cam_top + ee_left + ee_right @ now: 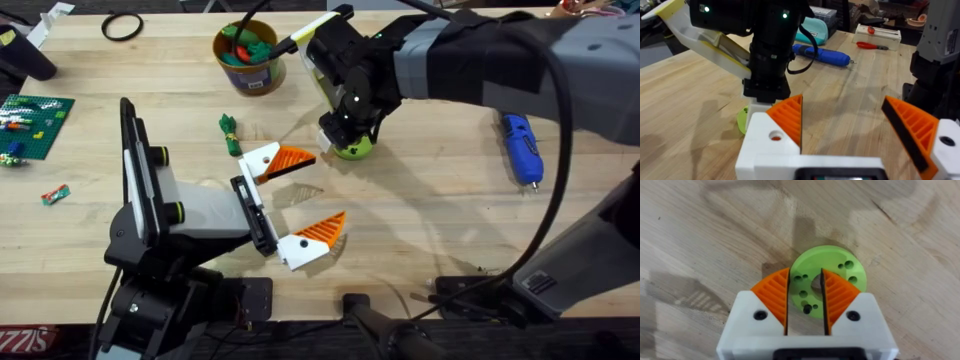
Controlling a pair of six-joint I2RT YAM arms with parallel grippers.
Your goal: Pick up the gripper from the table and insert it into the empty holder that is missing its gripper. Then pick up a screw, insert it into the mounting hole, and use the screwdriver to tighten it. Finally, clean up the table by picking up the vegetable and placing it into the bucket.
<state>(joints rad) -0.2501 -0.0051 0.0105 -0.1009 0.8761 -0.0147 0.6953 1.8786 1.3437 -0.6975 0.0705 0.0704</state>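
Table (420, 220): two arms up. Right gripper (347, 135) is down mid-table, its pads clamped on a lime disc (354, 150); the right wrist view shows the lime disc (832, 275) pinched between the orange pads (775, 297), flat on the wood, which the overhead view hides. Left gripper (305, 195) sits near-left of it, jaws wide apart, holding nothing. One bucket (250, 62) far, left of centre, toys inside. One screwdriver (521, 148) lies at right. One darker-green piece (231, 133) lies near the bucket.
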